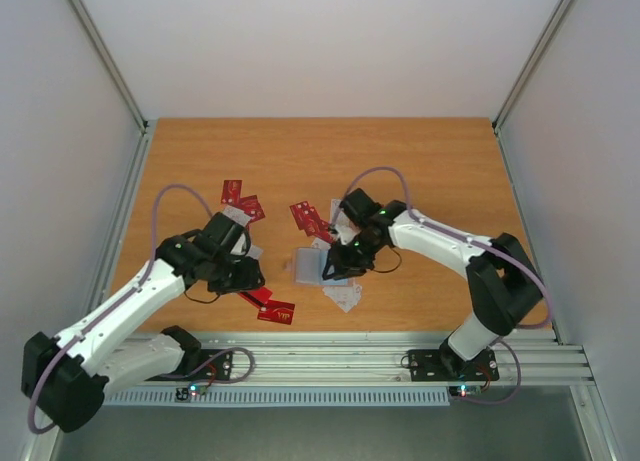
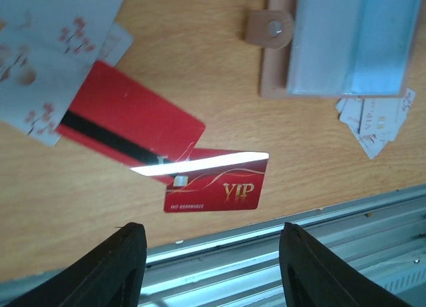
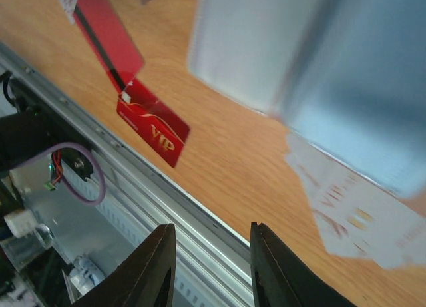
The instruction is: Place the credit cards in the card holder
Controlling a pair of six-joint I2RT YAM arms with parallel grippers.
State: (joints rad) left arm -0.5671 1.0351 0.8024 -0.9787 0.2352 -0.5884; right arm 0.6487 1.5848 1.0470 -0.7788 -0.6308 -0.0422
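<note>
The card holder [image 1: 307, 266] lies open on the table and shows its blue-grey inside. It also shows in the left wrist view [image 2: 349, 40] and the right wrist view [image 3: 313, 60]. A red VIP card [image 2: 216, 185] overlaps a red card with a black stripe [image 2: 126, 124] near the front edge; both show from above [image 1: 272, 306]. White cards [image 1: 343, 297] lie just in front of the holder. My left gripper [image 1: 248, 278] is open and empty, left of the holder and above the red cards. My right gripper [image 1: 333, 268] is open and empty above the holder.
More red cards lie further back [image 1: 240, 199] and at the middle [image 1: 310, 219]. White cards with reddish marks [image 2: 46, 54] lie by the striped card. The metal rail [image 1: 380, 356] runs along the front edge of the table, well in front of both grippers' fingers.
</note>
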